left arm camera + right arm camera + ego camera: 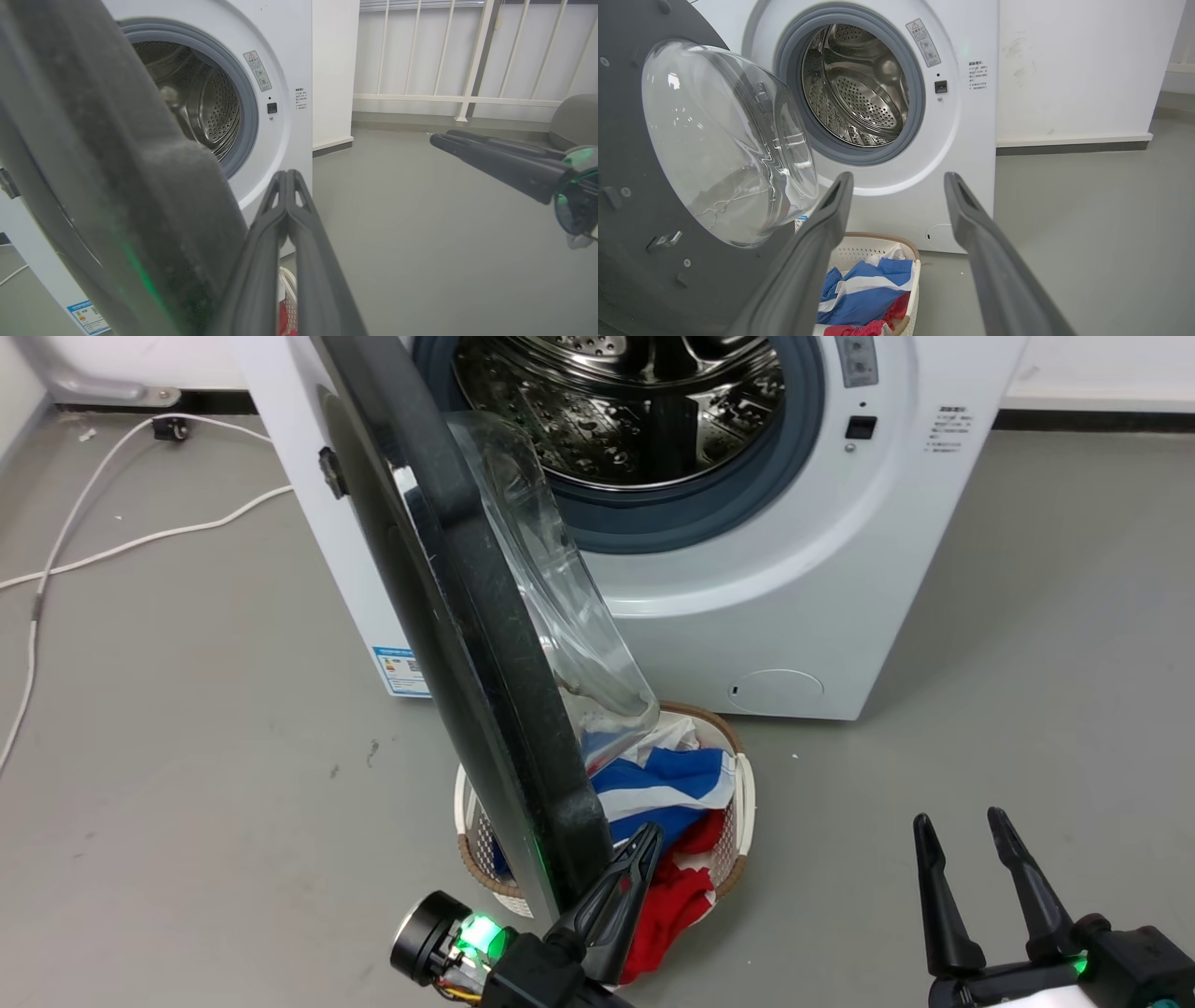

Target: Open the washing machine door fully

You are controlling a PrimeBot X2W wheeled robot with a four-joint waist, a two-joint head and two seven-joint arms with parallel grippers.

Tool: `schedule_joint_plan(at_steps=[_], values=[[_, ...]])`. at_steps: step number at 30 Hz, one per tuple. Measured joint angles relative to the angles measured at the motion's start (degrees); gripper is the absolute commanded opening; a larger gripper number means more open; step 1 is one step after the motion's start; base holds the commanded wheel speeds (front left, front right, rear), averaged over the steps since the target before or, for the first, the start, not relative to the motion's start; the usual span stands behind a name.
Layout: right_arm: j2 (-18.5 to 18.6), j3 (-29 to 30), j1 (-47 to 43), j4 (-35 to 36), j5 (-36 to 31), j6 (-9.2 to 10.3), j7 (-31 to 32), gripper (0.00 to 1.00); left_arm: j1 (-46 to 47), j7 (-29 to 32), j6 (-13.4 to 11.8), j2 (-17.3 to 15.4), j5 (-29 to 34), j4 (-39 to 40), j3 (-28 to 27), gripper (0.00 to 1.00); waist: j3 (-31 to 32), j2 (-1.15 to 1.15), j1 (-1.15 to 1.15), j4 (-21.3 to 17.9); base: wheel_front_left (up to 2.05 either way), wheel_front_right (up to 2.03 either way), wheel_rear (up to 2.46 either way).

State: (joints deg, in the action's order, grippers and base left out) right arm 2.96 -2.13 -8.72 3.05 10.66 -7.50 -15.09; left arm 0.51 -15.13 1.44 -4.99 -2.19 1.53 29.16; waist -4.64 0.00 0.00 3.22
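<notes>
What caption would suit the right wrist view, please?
Open right gripper before the open washing machine door, drum and laundry basket.

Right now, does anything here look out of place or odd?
Nothing looks broken or spilled. Two oddities: the full laundry basket sits right below the open washing machine door, and a loose white cable trails across the floor on the left.

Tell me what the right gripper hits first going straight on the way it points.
Most likely the washing machine's white front just under the drum opening. The right gripper seems to aim above the laundry basket, though depth is unclear.
</notes>
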Motion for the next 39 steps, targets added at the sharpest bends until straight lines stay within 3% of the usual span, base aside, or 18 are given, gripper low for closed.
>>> schedule_joint_plan(at_steps=[24, 39], values=[[-0.02, -0.12, -1.83, 0.4, 0.89, 0.0, 0.0, 1.0, -7.33, -0.12, -5.77, -2.31, -2.2, 4.67, -8.27, 0.0, 0.76, 0.0, 0.0, 8.76, 0.0, 0.0, 0.0], [-0.02, 0.2, -1.33, 0.7, 0.05, 0.0, 0.01, 1.0, -8.8, -0.1, -9.56, -6.66, -6.26, 4.89, -22.17, 0.0, -2.17, 0.0, 0.0, 9.69, 0.0, 0.0, 0.0]])
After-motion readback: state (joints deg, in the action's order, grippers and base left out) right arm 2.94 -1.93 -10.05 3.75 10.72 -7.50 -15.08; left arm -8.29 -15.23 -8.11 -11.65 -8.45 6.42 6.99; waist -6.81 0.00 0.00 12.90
